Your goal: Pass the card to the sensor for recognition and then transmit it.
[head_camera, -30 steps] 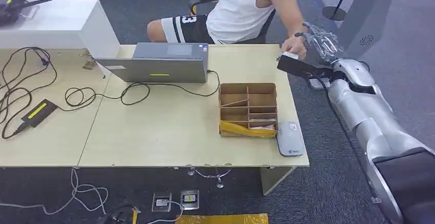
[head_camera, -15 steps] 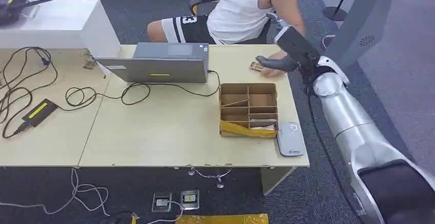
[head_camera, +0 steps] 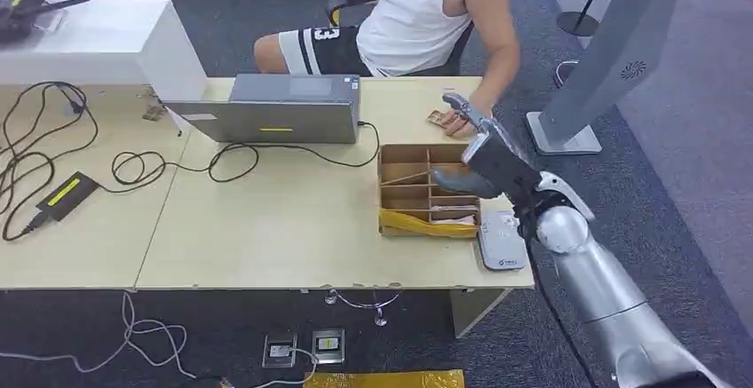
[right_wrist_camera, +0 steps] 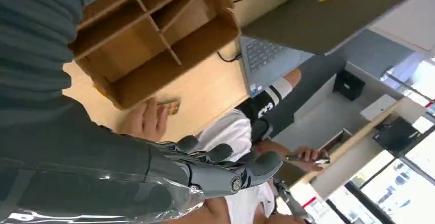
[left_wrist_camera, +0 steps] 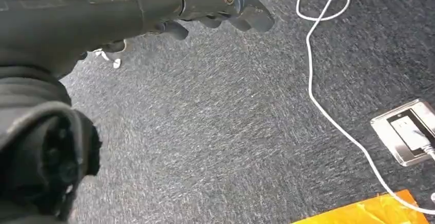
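Head view shows a long pale table point(head_camera: 266, 228) crossing the scene, with a person point(head_camera: 417, 15) in a white top seated at its far side. A grey laptop point(head_camera: 275, 108) stands on the far middle of the table, and black cables point(head_camera: 133, 168) loop over the left part to a black power brick point(head_camera: 64, 194). Right of centre sits a cardboard divider box point(head_camera: 430, 188), a yellow strip across its near edge. Just beside the box, at the near right corner of the table, lies a flat grey card reader point(head_camera: 502, 239).

Coming in from the near right, the silver right arm point(head_camera: 586, 281) reaches over the right end of the box. The right hand point(head_camera: 479, 153) hangs above the box's far right compartments, fingers stretched out and slightly apart, holding nothing. The person's hand point(head_camera: 457, 122) rests on the table just beyond the box, touching the small brownish card point(head_camera: 436, 117) that lies flat there, apart from the robot's hand.

Left wrist view has the left hand point(left_wrist_camera: 215, 14) over dark carpet point(left_wrist_camera: 231, 131), fingers straight and close together with nothing in them, near a white cable point(left_wrist_camera: 318, 80) and a floor socket point(left_wrist_camera: 408, 131).
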### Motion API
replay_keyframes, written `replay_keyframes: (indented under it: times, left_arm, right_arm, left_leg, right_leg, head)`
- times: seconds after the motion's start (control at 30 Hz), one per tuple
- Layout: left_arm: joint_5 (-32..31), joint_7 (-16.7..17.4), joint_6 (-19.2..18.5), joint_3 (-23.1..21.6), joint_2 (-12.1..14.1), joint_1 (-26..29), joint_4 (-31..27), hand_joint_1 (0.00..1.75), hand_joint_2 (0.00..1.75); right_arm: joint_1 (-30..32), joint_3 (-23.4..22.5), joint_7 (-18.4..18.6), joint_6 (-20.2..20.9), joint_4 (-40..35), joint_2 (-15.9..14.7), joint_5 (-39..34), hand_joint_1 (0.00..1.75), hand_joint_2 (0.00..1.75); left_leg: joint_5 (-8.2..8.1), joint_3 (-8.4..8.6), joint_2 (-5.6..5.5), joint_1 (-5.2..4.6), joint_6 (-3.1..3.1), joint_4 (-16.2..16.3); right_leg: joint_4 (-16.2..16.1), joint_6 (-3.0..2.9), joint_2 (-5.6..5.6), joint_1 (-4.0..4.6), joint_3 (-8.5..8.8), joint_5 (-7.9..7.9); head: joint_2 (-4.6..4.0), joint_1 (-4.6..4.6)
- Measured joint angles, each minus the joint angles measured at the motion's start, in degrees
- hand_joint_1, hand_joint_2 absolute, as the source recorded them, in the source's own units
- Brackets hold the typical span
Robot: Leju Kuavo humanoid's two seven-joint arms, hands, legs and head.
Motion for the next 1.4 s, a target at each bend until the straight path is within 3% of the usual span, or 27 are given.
replay_keyframes:
  times: [0.23, 0.67, 0.87, 1.07, 1.4]
  left_arm:
    - [0.2, -0.5, 0.0, 0.0, 0.0, 0.5, 0.0, 0.00, 0.00]
    - [-0.3, -0.5, -0.5, 0.0, 0.2, 0.7, 0.0, 0.00, 0.00]
    - [-0.5, -0.5, -0.5, 0.0, 0.1, 0.6, 0.0, 0.00, 0.00]
    - [-0.7, -0.2, -0.5, 0.0, 0.0, 0.5, 0.0, 0.00, 0.00]
    - [-1.8, 1.0, -1.7, 0.0, -0.1, -1.3, 0.0, 0.00, 0.00]
  right_arm:
    - [5.2, 0.0, 0.3, -1.5, -2.1, -0.4, 1.8, 0.00, 1.75]
    - [9.5, 0.0, -0.2, -6.3, -1.2, -1.6, 13.8, 0.00, 1.75]
    - [9.6, 0.0, -0.2, -11.1, 0.2, -2.3, 22.1, 0.00, 1.75]
    - [8.8, -0.3, 1.1, -18.7, 3.4, -2.4, 31.7, 0.00, 1.75]
    - [8.0, -0.4, 1.3, -19.2, 7.5, -2.7, 34.8, 0.00, 1.75]
  left_leg:
    - [0.00, 0.00, 0.00, 0.01, 0.00, 0.0]
    - [0.00, -0.01, 0.00, 0.00, 0.00, 0.0]
    - [0.00, -0.01, 0.00, 0.00, 0.00, 0.0]
    - [0.00, -0.01, 0.00, 0.00, 0.00, 0.0]
    - [0.00, -0.02, 0.00, 0.00, 0.00, 0.0]
  right_leg:
    - [0.0, -0.01, 0.00, 0.01, -0.01, -0.01]
    - [0.0, -0.01, 0.00, 0.00, -0.01, -0.01]
    - [0.0, -0.01, 0.01, 0.00, -0.02, -0.01]
    - [0.0, -0.01, 0.01, 0.00, -0.02, -0.01]
    - [0.0, -0.01, 0.00, 0.00, -0.02, -0.01]
  head:
    - [0.00, 0.00]
    - [0.00, 0.00]
    - [0.00, 0.00]
    - [0.00, 0.00]
    - [0.00, 0.00]
